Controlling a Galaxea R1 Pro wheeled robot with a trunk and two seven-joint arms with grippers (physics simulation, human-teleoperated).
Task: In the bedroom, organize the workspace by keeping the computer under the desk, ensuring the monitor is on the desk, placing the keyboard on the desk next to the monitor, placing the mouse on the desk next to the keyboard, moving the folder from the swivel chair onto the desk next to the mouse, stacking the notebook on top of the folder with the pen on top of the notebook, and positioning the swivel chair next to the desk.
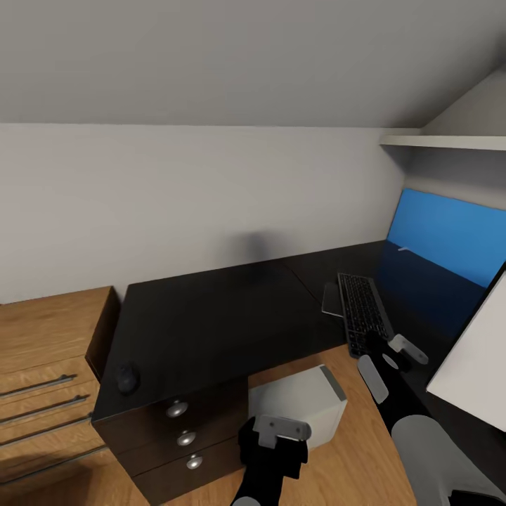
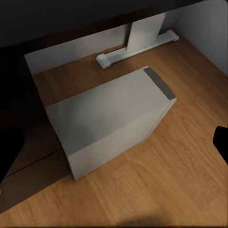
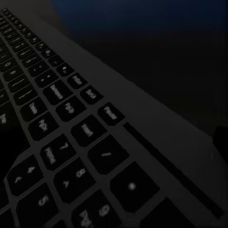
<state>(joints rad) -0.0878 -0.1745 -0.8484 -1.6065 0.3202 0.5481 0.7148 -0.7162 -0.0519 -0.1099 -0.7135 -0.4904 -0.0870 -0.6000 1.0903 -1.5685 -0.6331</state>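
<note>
The black desk [image 1: 211,309] runs in an L. The keyboard [image 1: 362,306] lies on its right wing, with a thin grey notebook [image 1: 329,299] touching its left side. My right gripper [image 1: 388,362] hovers open over the keyboard's near end, and the keys [image 3: 71,123] appear close up. The mouse [image 1: 126,378] sits on the desk's front left corner. A small white pen [image 1: 403,247] lies by the blue panel. The monitor's pale back [image 1: 471,358] is at the right. The computer [image 1: 299,404] [image 2: 109,121] stands under the desk, below my open left gripper [image 1: 277,436]. The folder and swivel chair are out of view.
A blue wall panel [image 1: 450,235] stands behind the desk's right wing, under a white shelf [image 1: 450,142]. Dark drawers with silver knobs [image 1: 184,437] sit left of the computer. An oak dresser [image 1: 42,365] adjoins the desk's left end. A white desk foot [image 2: 137,45] lies behind the computer.
</note>
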